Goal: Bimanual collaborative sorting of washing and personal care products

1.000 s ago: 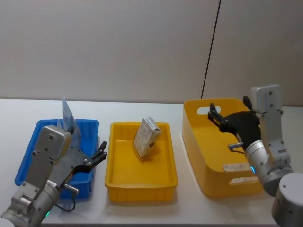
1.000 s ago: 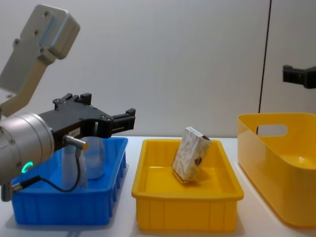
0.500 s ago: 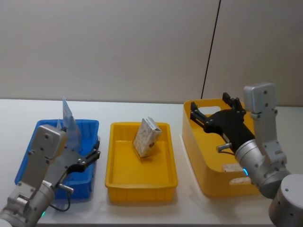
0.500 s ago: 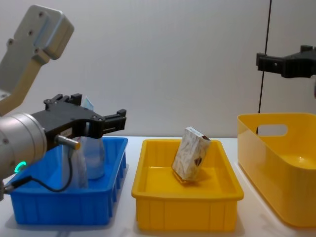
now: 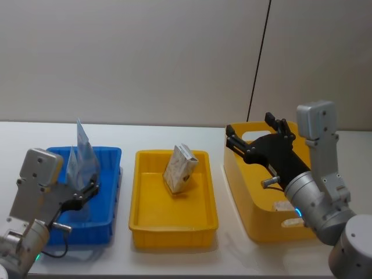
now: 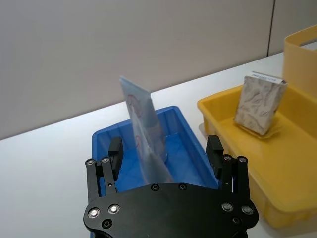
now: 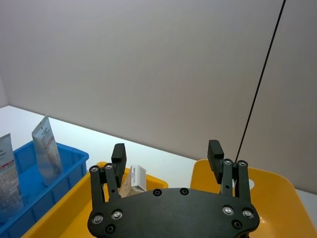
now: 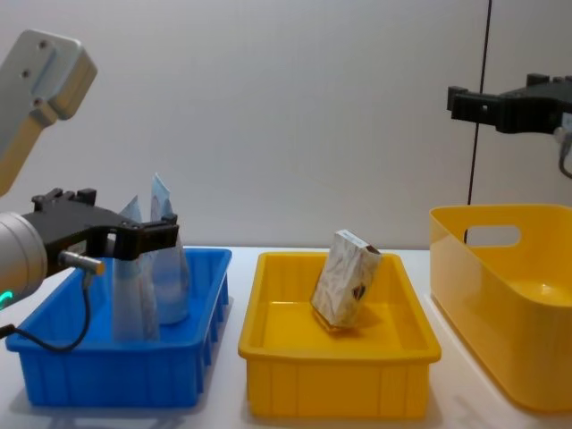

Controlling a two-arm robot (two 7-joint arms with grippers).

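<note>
Two pale-blue squeeze tubes (image 5: pixel 81 152) stand upright in the blue tray (image 5: pixel 107 156) on the left. A marbled beige pack (image 5: pixel 179 168) leans on edge in the middle yellow tray (image 5: pixel 174 224). Another pale pack (image 5: pixel 284 205) lies on the floor of the large yellow bin (image 5: pixel 244 192). My left gripper (image 5: pixel 88 189) hovers open at the near side of the blue tray, with the tubes (image 6: pixel 143 139) just beyond its fingers. High over the bin's left rim, my right gripper (image 5: pixel 250 132) is open with nothing in it.
The three containers stand in a row on a white table, with narrow gaps between them. A pale wall with a dark vertical cable (image 5: pixel 258 64) lies behind. Bare tabletop runs along the back (image 5: pixel 174 133).
My left arm has drawn back to the left and toward me, away from the yellow tray. My right gripper has swung left, from over the bin to over its left rim.
</note>
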